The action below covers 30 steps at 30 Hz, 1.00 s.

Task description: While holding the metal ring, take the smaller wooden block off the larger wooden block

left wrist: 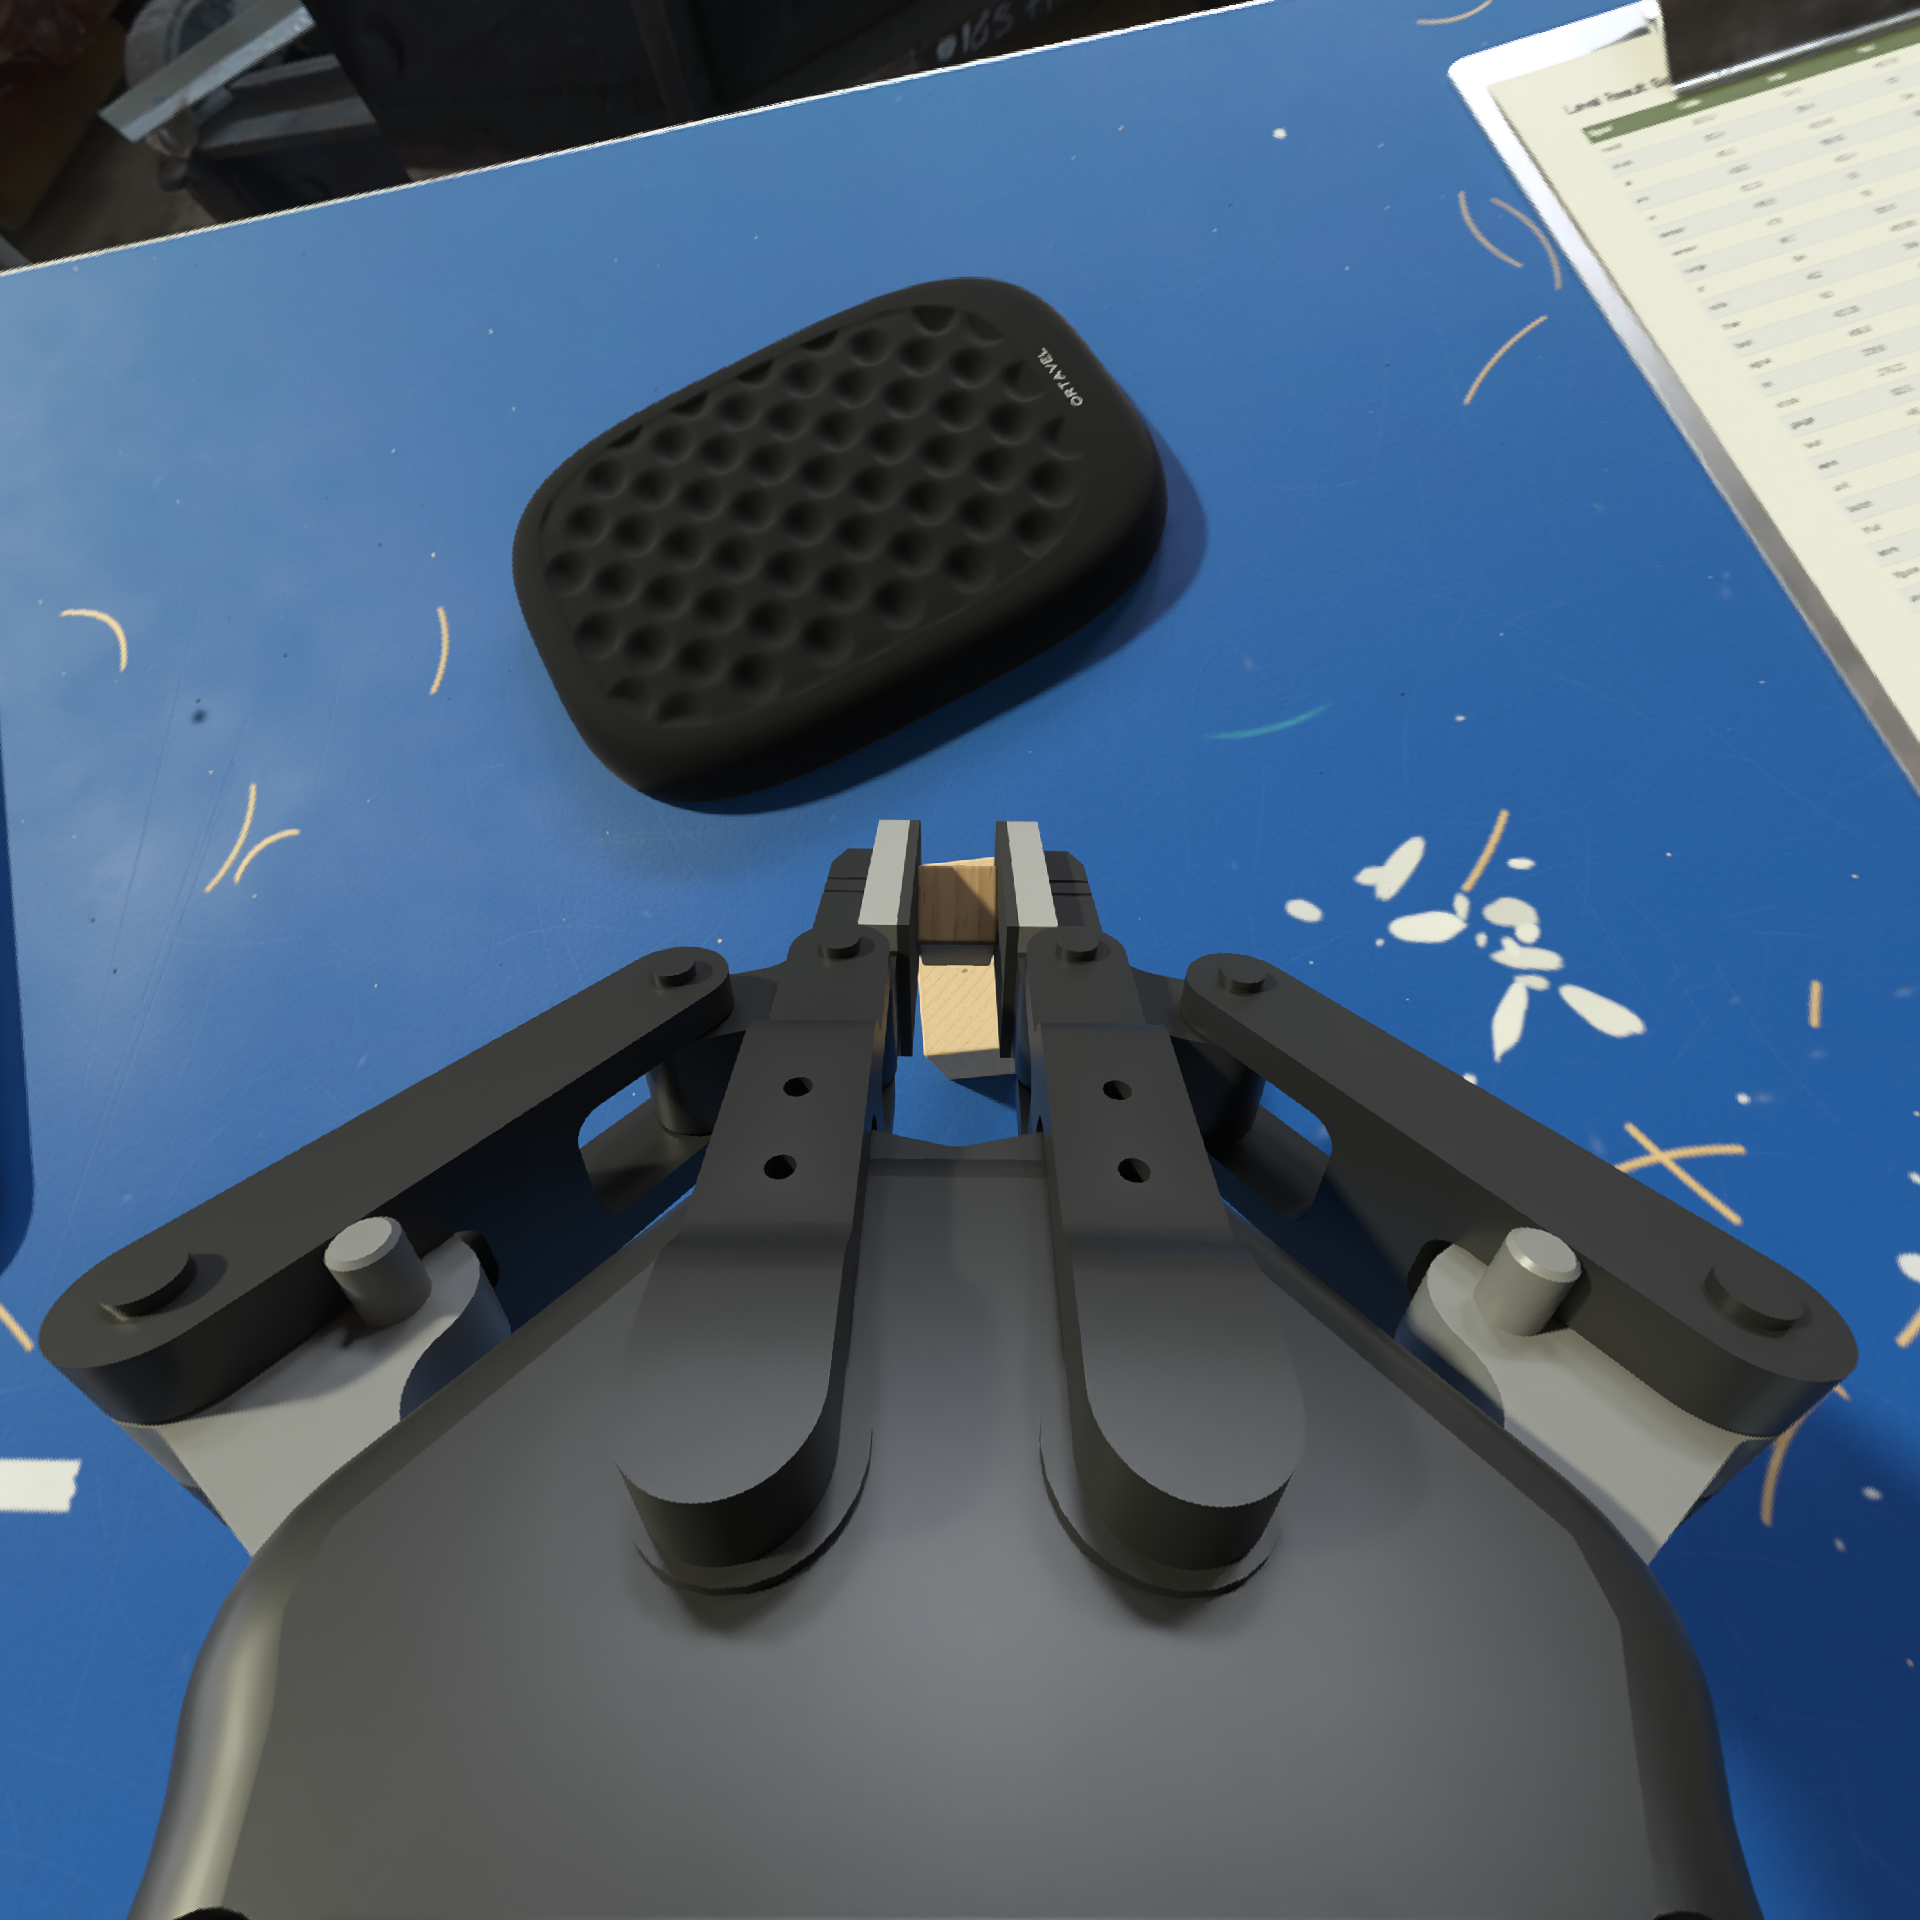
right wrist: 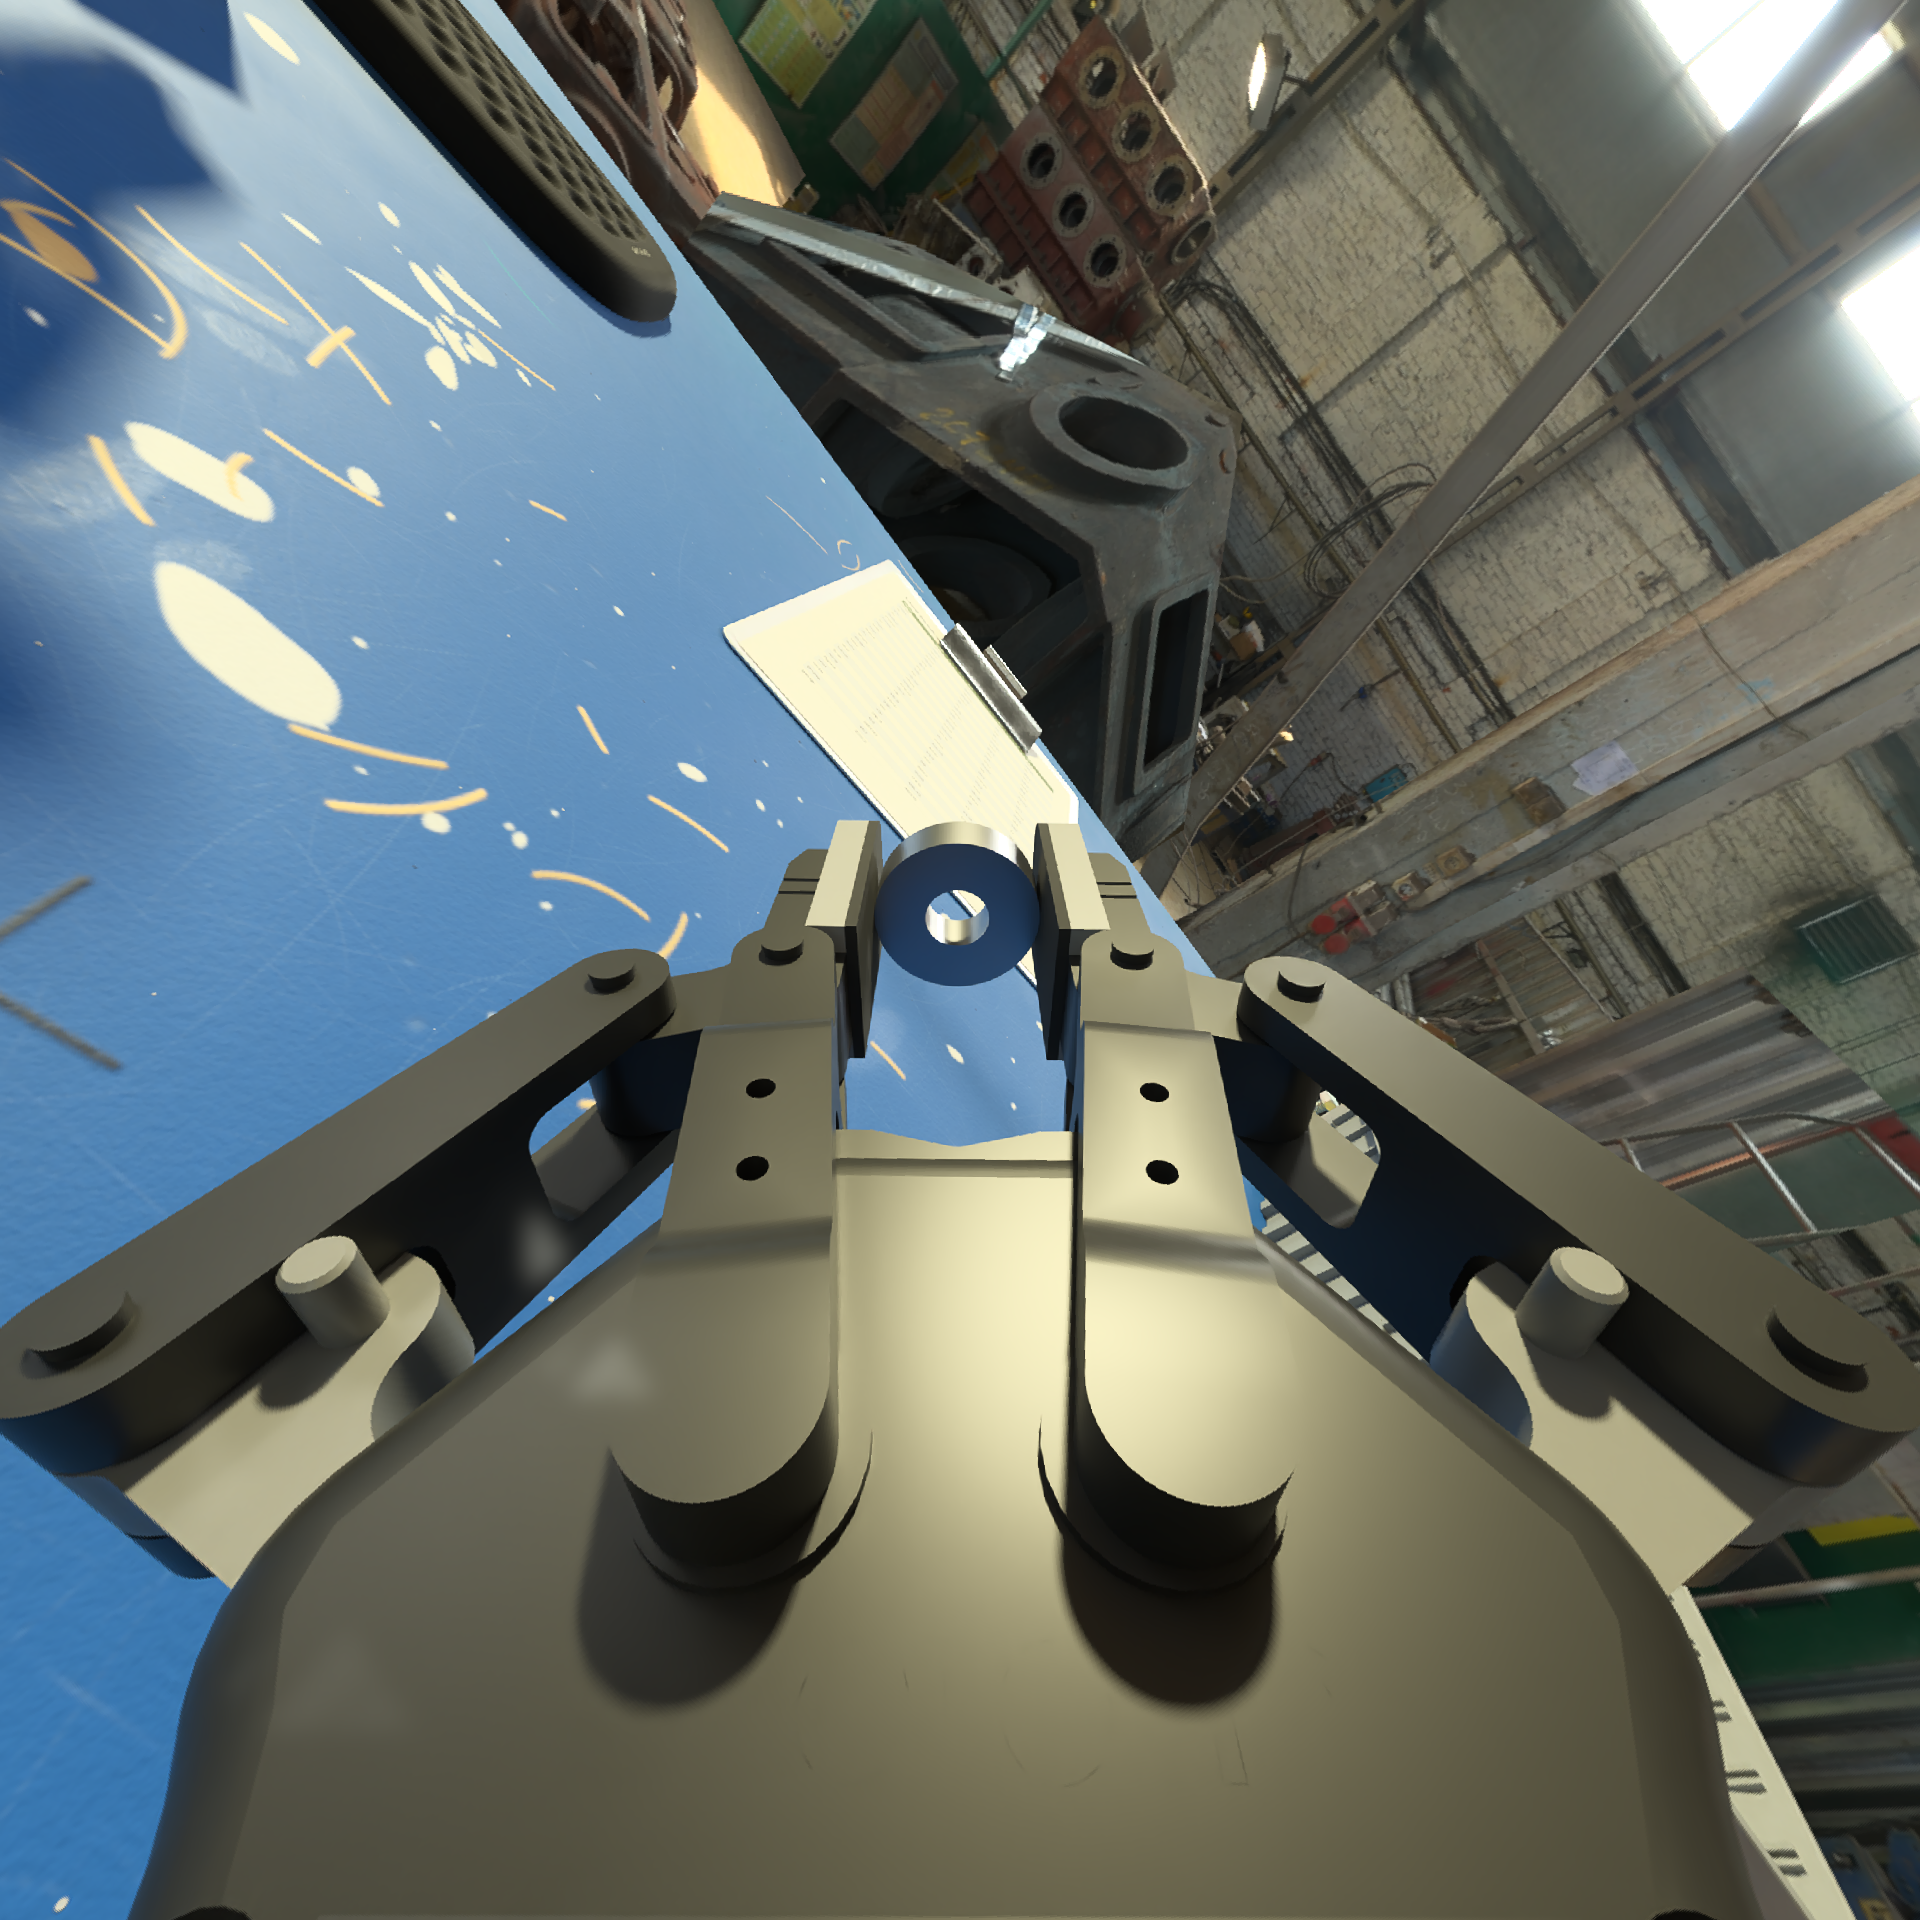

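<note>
My left gripper (left wrist: 957, 883) is shut on a small wooden block (left wrist: 954, 896), held between its grey pads above the blue table (left wrist: 312, 468). A paler wooden block (left wrist: 961, 1013) shows through the gap between the fingers, right behind the held one. I cannot tell whether the two touch. In the right wrist view, my right gripper (right wrist: 957, 914) is shut on a metal ring (right wrist: 920, 920). The ring's hole faces the camera and it is held in the air over the table's edge (right wrist: 810, 488).
A black dimpled pad (left wrist: 842, 540) lies on the table just beyond the left gripper; it also shows in the right wrist view (right wrist: 520, 156). A clipboard with paper (left wrist: 1766, 312) lies at the right edge, and shows beyond the ring (right wrist: 914, 707). Paint marks cover the tabletop.
</note>
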Motion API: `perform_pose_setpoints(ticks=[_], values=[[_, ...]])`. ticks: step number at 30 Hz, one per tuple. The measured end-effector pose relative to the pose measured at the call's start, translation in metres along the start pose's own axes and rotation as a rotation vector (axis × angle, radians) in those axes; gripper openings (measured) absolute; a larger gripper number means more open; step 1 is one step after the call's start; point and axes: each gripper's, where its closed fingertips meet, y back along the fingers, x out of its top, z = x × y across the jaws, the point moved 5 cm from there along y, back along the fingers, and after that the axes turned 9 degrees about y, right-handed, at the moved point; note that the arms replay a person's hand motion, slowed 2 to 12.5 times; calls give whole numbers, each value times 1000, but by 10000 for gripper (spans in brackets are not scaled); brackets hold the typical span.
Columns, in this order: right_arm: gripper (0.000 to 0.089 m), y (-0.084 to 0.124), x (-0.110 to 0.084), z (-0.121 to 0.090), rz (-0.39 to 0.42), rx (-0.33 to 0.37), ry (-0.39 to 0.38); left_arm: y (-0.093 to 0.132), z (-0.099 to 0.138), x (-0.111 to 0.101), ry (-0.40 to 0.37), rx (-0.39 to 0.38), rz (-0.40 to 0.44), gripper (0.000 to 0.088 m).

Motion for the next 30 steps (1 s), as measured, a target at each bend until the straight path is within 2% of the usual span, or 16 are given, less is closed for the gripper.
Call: perform_pose_setpoints(ticks=[8,14,25,30], values=[[260,0,0,0,-4,-2,4,14,1,11,-27,-106,48,126],[260,0,-1,1,-9,-10,3,34,1,28,-81,-169,137,126],[260,1,-2,2,-14,-19,4,91,7,68,-231,-303,326,126],[260,1,-2,1,-14,-20,14,121,7,89,-292,-333,389,126]])
